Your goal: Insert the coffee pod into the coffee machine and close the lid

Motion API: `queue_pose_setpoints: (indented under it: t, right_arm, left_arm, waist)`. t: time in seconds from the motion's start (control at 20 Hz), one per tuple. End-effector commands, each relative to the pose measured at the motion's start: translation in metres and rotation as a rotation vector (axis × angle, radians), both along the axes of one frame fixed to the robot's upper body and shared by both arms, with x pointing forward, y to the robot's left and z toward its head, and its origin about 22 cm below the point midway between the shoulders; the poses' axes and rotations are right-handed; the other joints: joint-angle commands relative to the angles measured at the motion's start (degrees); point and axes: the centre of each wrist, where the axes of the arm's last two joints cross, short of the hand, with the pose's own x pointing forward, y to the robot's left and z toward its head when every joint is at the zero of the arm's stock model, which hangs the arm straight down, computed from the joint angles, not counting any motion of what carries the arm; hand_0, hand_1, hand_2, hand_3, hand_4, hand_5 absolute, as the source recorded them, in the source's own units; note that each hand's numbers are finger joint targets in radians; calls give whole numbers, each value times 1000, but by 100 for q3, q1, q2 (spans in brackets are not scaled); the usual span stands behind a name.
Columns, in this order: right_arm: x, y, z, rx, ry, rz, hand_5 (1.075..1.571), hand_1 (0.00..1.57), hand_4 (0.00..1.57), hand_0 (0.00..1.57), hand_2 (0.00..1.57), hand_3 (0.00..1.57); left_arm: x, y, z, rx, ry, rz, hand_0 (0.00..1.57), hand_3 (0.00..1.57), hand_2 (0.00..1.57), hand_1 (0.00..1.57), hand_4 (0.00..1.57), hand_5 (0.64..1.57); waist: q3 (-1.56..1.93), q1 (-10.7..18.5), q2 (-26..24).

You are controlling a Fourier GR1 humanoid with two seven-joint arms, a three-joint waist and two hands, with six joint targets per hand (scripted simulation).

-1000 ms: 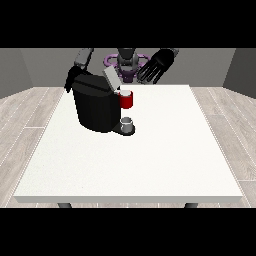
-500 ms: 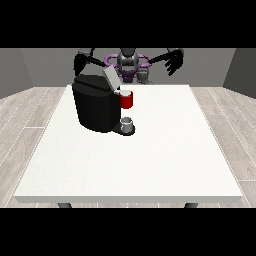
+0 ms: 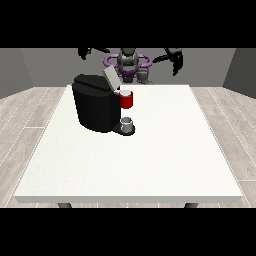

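Observation:
A black coffee machine [image 3: 95, 104] stands on the white table [image 3: 150, 150] at the left, its grey lid [image 3: 110, 77] tilted up and open. A red part [image 3: 126, 99] sits at the machine's front, with a small grey cup [image 3: 127, 124] on the drip base below it. I cannot make out the coffee pod on its own. Both hands are raised behind the table, away from the machine. The hand at the view's left [image 3: 87, 51] is high above the machine. The hand at the view's right [image 3: 175, 57] hangs with its fingers spread and holds nothing.
The robot's torso [image 3: 129, 62] stands behind the table's far edge. A wooden floor surrounds the table. White tabletop stretches to the right of the machine and in front of it.
Both hands have lifted, the one at the view's left inward and the one at the view's right outward. The hand at the view's left has risen from behind the machine's left rear; the lid still stands tilted open.

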Motion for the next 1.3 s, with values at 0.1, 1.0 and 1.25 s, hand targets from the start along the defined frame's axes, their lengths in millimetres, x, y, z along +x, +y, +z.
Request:
queue_pose_setpoints:
  t: [0.1,1.0,1.25]
  right_arm:
    - [20,-32,14,15,48,-100,1571,0,0,0,0,0]
    - [59,-28,28,167,36,-30,1571,0,0,0,0,0]
    - [83,28,58,157,5,37,1571,0,0,0,0,0]
  left_arm:
    - [-24,-7,-17,-92,61,-41,0,0,0,0,368,1571]
    - [-28,-3,56,-66,-178,30,0,0,0,0,282,1571]
    - [-33,7,63,-77,-196,31,0,0,0,0,349,1571]
  waist:
    - [2,547,-96]
    - [1,545,1226]
    - [-1,467,1456]
